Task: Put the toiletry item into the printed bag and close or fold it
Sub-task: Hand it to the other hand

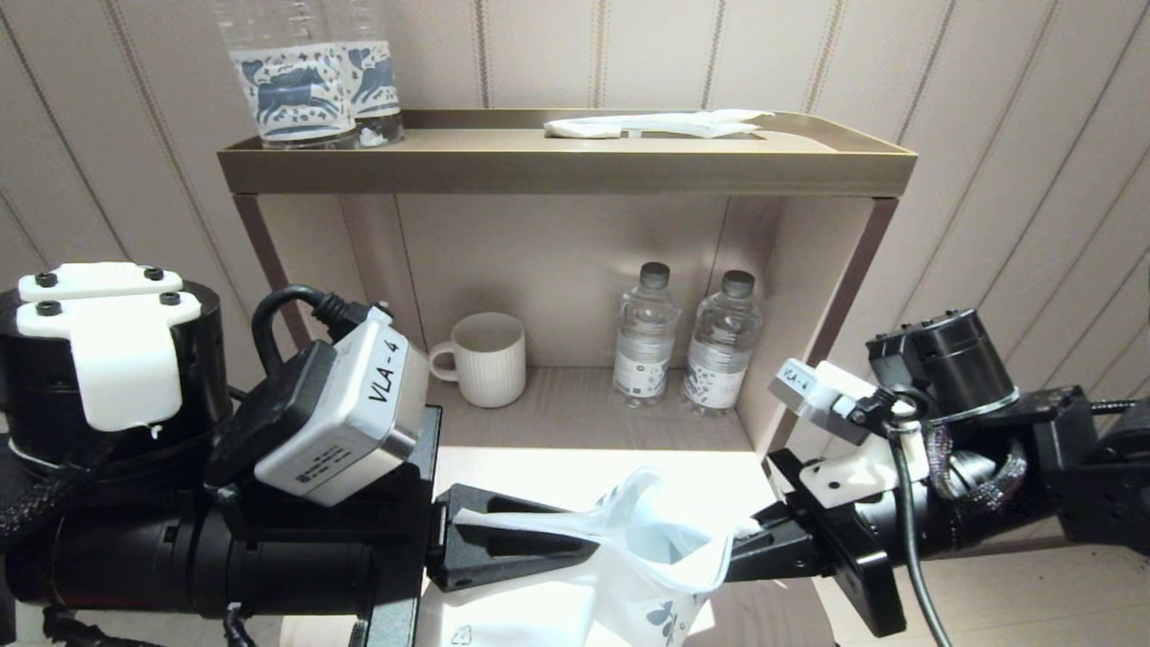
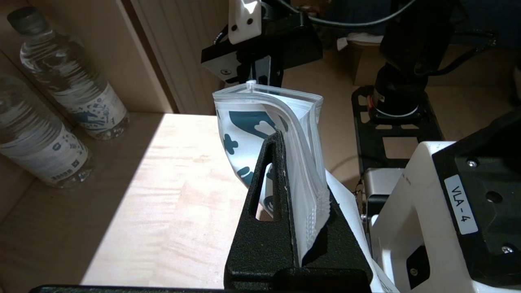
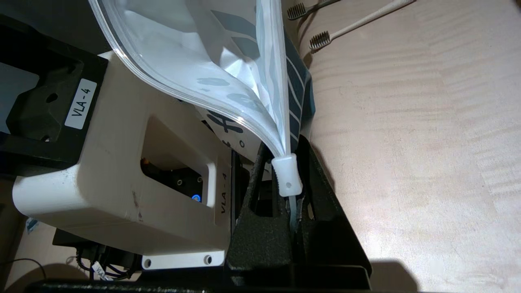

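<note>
printed bag (image 1: pixel 647 557) bottom cut off below

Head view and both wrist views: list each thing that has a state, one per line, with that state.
White plastic printed bag: held up between both grippers, mouth gaping open, zip not closed.
Left gripper: jaws shut on one end of the bag's zip edge.
Right gripper: jaws shut on the white slider tab at the other end.
Two small clear water bottles: upright, capped.
Cream ribbed mug: upright.
Two beige toothbrushes: lying flat on the wooden surface, outside the bag.
</note>
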Controlling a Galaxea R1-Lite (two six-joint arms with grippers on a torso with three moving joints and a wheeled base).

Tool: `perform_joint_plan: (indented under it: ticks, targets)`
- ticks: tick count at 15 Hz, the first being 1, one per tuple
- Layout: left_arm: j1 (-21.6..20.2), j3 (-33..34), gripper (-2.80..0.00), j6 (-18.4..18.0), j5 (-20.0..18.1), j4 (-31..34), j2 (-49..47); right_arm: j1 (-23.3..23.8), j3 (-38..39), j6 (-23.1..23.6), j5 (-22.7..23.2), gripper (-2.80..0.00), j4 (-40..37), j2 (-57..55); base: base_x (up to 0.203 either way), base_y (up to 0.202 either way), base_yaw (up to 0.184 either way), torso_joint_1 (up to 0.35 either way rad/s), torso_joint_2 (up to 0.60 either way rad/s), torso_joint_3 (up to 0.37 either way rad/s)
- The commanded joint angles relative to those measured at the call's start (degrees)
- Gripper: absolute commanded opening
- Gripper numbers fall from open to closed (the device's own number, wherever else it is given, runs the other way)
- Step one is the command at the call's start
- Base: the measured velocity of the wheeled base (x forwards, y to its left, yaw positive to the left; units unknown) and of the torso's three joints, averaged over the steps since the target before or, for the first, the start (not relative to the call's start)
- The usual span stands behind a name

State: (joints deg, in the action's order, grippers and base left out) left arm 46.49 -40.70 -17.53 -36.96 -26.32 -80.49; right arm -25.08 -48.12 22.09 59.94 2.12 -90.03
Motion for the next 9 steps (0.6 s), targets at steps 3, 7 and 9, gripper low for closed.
perform_joint_plan:
  ticks: [3, 7, 9]
  targets:
    - [0.0, 0.3, 0.00, 0.0, 0.6, -0.2, -0.8, 0.4, -0.1, 0.1, 0.3, -2.80, 0.1, 0.4, 0.000, 0.000, 0.000, 0.000, 0.00, 0.000]
    - [-0.2, 0.0, 0.00, 1.6, 3.7, 0.7, 0.0, 3.5, -0.3, 0.4, 0.1, -2.80, 0.1, 2.0, 0.000, 0.000, 0.000, 0.000, 0.00, 0.000]
    - [-1.8, 0.7, 0.00, 1.7, 6.6, 2.6, 1.8, 6.0, -0.9, 0.3, 0.2, -2.80, 0.0, 3.2, 0.000, 0.000, 0.000, 0.000, 0.00, 0.000]
